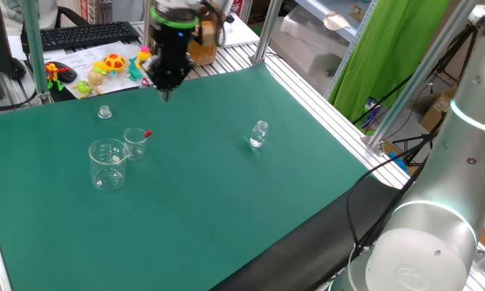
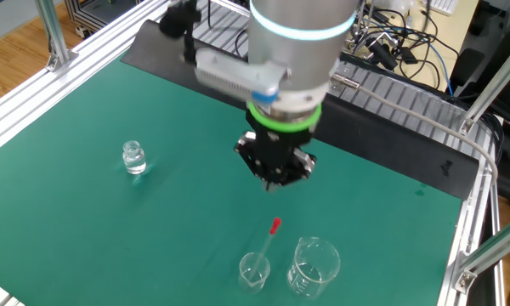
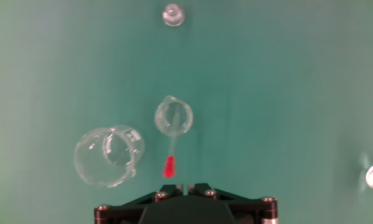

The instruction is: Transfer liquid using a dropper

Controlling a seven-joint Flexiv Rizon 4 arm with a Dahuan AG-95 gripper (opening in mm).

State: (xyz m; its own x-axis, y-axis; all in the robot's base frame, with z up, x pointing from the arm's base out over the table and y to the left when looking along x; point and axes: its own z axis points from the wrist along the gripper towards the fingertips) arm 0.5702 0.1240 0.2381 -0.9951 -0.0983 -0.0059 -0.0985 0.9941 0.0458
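The dropper [image 1: 145, 137] is slender and clear with a red end. It leans in the small glass beaker [image 1: 135, 143], red end up and out over the rim. In the hand view the dropper [image 3: 171, 149] runs from the small beaker [image 3: 181, 119] toward my gripper [image 3: 184, 185], its red end just ahead of the fingertips. My gripper [image 1: 165, 95] hangs above the green mat, behind the beakers and apart from the dropper. The fingers stand close together with nothing between them. From the other side, the gripper [image 2: 276, 183] is above and beyond the dropper [image 2: 269, 238].
A larger glass beaker [image 1: 107, 164] stands next to the small one. A small clear vial [image 1: 259, 134] stands alone further right on the mat. Another tiny clear piece [image 1: 104, 112] sits behind the beakers. Clutter and a keyboard [image 1: 81, 35] lie past the far edge.
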